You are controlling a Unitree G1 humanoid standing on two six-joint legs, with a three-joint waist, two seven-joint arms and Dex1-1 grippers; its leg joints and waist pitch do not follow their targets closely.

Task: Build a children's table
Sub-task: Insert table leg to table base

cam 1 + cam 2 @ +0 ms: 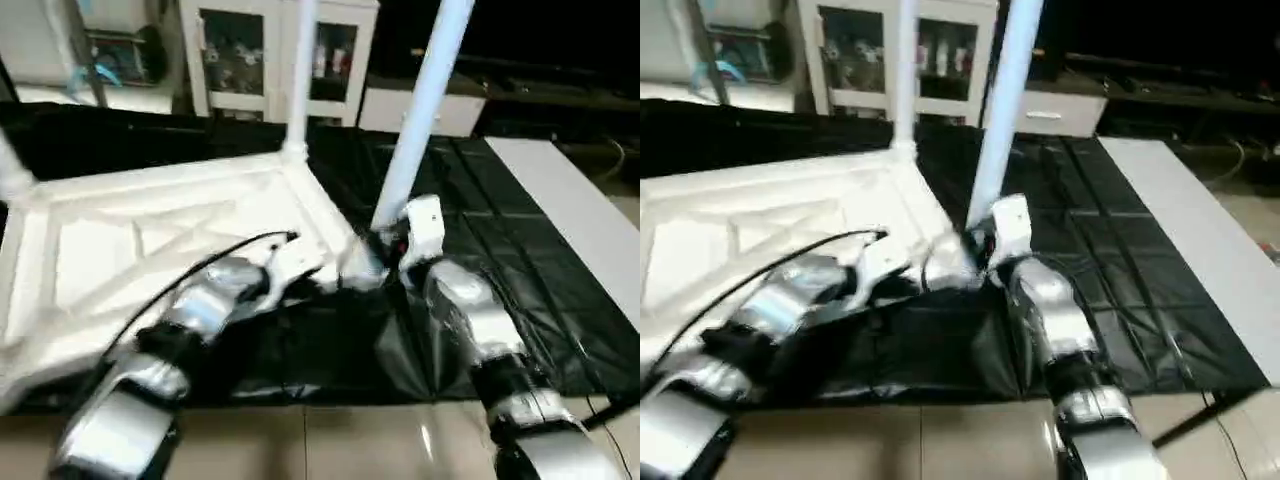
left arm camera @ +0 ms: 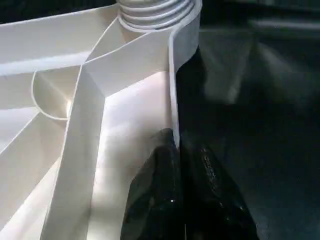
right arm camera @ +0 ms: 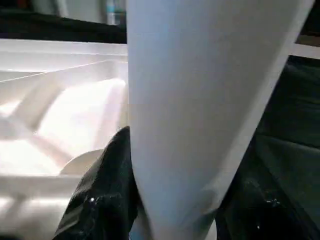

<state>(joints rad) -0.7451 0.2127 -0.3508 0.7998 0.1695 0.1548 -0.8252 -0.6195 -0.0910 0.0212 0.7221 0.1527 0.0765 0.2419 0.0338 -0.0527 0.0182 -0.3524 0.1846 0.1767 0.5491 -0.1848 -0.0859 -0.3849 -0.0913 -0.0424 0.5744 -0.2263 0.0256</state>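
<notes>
Left pincer (image 2: 180,195) pinched — right pincer (image 3: 165,215) clasping.

An indoor lab or workroom. White glass-door cabinets (image 1: 270,55) line the back wall. A black-draped work table (image 1: 480,240) stands on pale floor tiles (image 1: 330,445).

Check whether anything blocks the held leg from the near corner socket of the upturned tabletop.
Nothing visible does. The right tool grips the leg near its lower end, right at the near corner of the tabletop. The left tool, shut on the tabletop's rim, sits beside that corner, not under the leg. The socket itself is in view.
</notes>
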